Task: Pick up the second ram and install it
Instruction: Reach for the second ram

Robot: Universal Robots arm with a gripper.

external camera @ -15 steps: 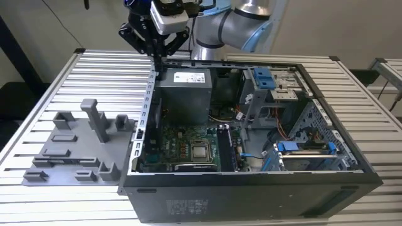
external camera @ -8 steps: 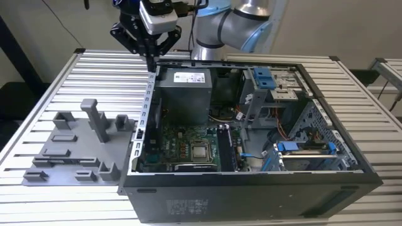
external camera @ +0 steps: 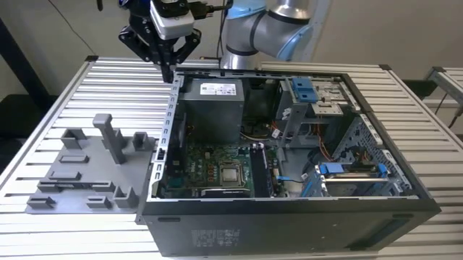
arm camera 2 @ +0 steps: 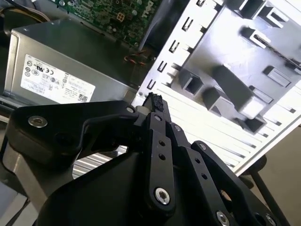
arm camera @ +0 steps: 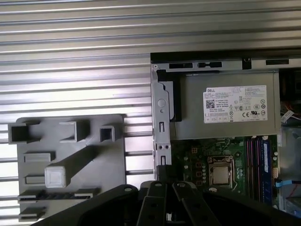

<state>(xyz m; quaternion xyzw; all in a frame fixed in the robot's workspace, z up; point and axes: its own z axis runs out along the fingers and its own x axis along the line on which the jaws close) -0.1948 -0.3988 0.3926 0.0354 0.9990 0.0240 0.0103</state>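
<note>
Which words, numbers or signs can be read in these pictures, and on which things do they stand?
White label on the grey metal power supply box, in both wrist views: "DELL" at its top, readable in the first; symbols, and other print mostly too small to read.
Pale print patch on the black computer case's outer wall: blurred, unreadable.
Green motherboard: white markings, too small to read.

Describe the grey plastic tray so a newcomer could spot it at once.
Find the open computer case on the slatted metal table. The tray lies flat beside it, on the exterior view's left. Unlike them, it is matte grey plastic with upright posts and boxy pockets.
</note>
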